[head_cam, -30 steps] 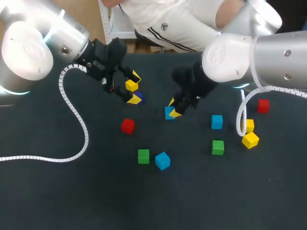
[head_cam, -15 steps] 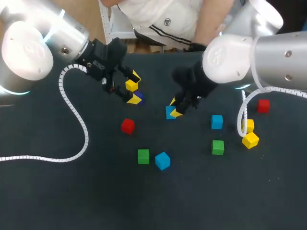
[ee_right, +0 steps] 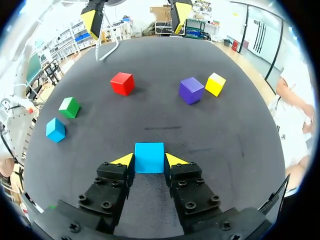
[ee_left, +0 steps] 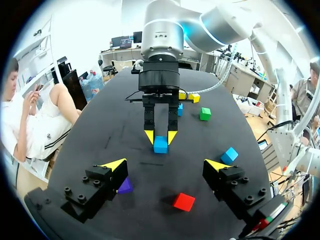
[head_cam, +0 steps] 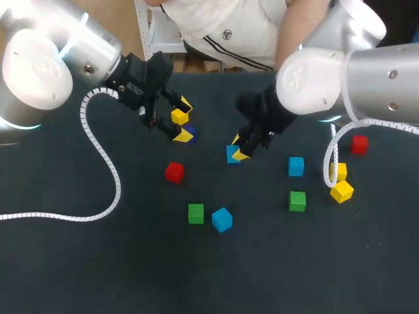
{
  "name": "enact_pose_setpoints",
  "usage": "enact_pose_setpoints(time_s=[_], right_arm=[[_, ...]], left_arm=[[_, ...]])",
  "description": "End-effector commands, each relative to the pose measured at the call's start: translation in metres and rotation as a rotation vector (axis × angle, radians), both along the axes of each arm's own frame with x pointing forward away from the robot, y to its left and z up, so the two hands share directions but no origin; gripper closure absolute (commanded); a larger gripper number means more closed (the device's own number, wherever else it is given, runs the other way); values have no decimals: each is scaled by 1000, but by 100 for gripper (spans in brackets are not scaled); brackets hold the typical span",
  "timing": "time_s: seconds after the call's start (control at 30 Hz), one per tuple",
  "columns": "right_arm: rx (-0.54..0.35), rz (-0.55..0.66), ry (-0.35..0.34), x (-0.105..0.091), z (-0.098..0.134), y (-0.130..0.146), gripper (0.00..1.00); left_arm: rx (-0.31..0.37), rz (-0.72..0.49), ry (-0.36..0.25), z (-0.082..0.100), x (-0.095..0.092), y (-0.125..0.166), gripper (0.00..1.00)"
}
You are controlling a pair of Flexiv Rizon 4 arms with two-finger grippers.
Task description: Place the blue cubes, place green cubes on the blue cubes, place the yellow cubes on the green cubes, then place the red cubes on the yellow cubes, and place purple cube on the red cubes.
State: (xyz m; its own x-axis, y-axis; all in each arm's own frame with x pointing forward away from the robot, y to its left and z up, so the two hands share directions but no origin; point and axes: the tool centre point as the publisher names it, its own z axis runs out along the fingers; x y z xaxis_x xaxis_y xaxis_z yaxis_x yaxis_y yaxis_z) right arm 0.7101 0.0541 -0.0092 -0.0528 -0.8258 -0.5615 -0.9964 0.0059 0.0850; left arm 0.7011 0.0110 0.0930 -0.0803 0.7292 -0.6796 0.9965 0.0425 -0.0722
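No shift of either arm or of any cube since 1.0 s ago. Left gripper [head_cam: 180,120] above the far left part of the table [head_cam: 78,261], fingers spread wide, clasping nothing. Far yellow cube [head_cam: 179,116] seen between its 2 tips from overhead. Purple cube [head_cam: 192,133] just beside that, partly hidden behind 1 tip. Left red cube [head_cam: 174,172] nearer the front. Further forward, left green cube [head_cam: 195,213] and front blue cube [head_cam: 222,219] side by side, close but apart. Right gripper [head_cam: 237,148] at mid-table, closed on held blue cube [head_cam: 229,154], 1 yellow tip against each of 2 opposite faces. To the right, right blue cube [head_cam: 296,166], with right green cube [head_cam: 297,201] in front of it. Beyond these, cable-side yellow cube [head_cam: 340,171] partly behind a white coiled cable [head_cam: 330,163], and front yellow cube [head_cam: 342,191] just beside it. Right red cube [head_cam: 358,144] farthest right, well apart from the grippers.
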Motion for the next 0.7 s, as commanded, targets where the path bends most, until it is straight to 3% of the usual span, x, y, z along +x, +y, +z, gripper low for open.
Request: enact_pose_setpoints(time_s=[0.03, 0.47, 0.5, 0.57, 0.6, 0.63, 0.7], right_arm=[[-2, -2, 2, 0, -2, 2, 100], [-16, -17, 7, -1, -4, 3, 97], [-15, -15, 4, -1, -3, 2, 73], [-16, -20, 2, -1, -1, 1, 51], [-15, -21, 1, -1, 0, 1, 21], [-13, -27, 1, -1, 1, 0, 0], [-10, -30, 0, -1, 2, -1, 0]], left_arm=[[-1, 0, 0, 0, 0, 0, 0], [-1, 0, 0, 0, 0, 0, 0], [-1, 0, 0, 0, 0, 0, 0], [-1, 0, 0, 0, 0, 0, 0], [-1, 0, 0, 0, 0, 0, 0], [-1, 0, 0, 0, 0, 0, 0], [-1, 0, 0, 0, 0, 0, 0]])
